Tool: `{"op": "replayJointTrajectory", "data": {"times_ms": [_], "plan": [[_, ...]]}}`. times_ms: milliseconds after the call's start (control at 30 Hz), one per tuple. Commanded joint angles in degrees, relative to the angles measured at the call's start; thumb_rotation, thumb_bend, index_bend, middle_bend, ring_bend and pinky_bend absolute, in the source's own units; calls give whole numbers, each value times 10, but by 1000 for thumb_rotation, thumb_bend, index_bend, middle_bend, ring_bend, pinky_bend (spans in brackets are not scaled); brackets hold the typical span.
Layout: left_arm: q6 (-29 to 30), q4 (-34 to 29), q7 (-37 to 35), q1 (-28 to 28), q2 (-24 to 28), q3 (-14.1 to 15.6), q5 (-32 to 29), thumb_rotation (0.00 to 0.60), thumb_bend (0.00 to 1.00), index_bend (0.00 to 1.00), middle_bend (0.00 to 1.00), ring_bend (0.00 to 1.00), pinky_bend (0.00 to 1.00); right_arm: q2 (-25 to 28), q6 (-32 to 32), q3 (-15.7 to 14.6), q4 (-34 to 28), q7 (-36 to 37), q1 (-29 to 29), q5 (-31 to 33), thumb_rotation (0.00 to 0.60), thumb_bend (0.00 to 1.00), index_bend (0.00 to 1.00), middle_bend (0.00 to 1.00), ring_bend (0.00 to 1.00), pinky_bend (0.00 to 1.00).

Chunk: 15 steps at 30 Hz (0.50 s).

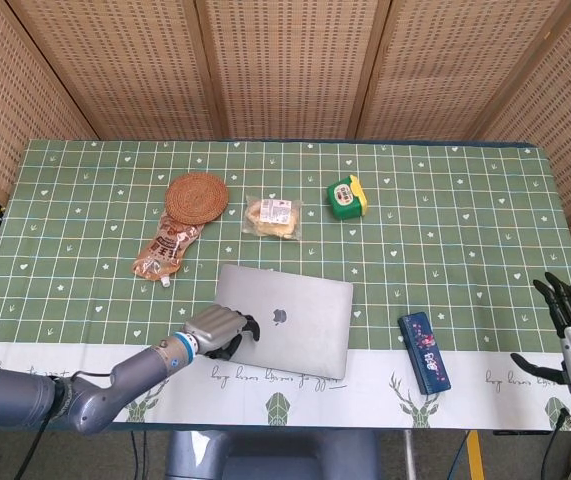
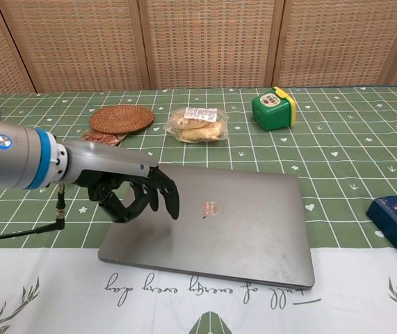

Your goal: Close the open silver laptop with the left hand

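hovering our left hand [image 2: 132,195] with fingers curled, holding nothing, over the silver laptop's [image 2: 240,219] near-left corner; its lid lies flat shut on the counter [image 2: 351,139]

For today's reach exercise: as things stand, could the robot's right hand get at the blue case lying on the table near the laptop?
Probably yes. The right hand is open over the table's near-right corner, and the blue case lies between it and the laptop, with only bare tablecloth between them.
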Motion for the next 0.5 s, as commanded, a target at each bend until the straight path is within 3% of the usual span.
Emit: {"op": "replayJointTrajectory", "data": {"times_ms": [33, 100, 167, 300, 500], "plan": [[9, -10, -5, 13, 11, 8, 6, 600, 703, 205, 84, 113, 109, 0, 4, -2, -3, -3, -1, -4, 600, 96, 0, 0, 0, 0], [27, -17, -10, 28, 15, 9, 17, 600, 551, 152, 23, 44, 46, 1, 6, -2, -5, -6, -2, -7, 600, 97, 0, 0, 0, 0], [74, -29, -16, 59, 18, 9, 46, 600, 460, 115, 4, 14, 18, 0, 8, -3, -6, -9, -3, -9, 600, 96, 0, 0, 0, 0], [211, -49, -4, 135, 24, 23, 119, 600, 263, 30, 0, 0, 0, -2, 5, -5, -7, -16, -2, -9, 600, 97, 0, 0, 0, 0], [479, -5, 107, 283, 2, 82, 256, 600, 169, 3, 0, 0, 0, -5, -4, -7, -8, -28, 1, -8, 600, 97, 0, 0, 0, 0]]}}
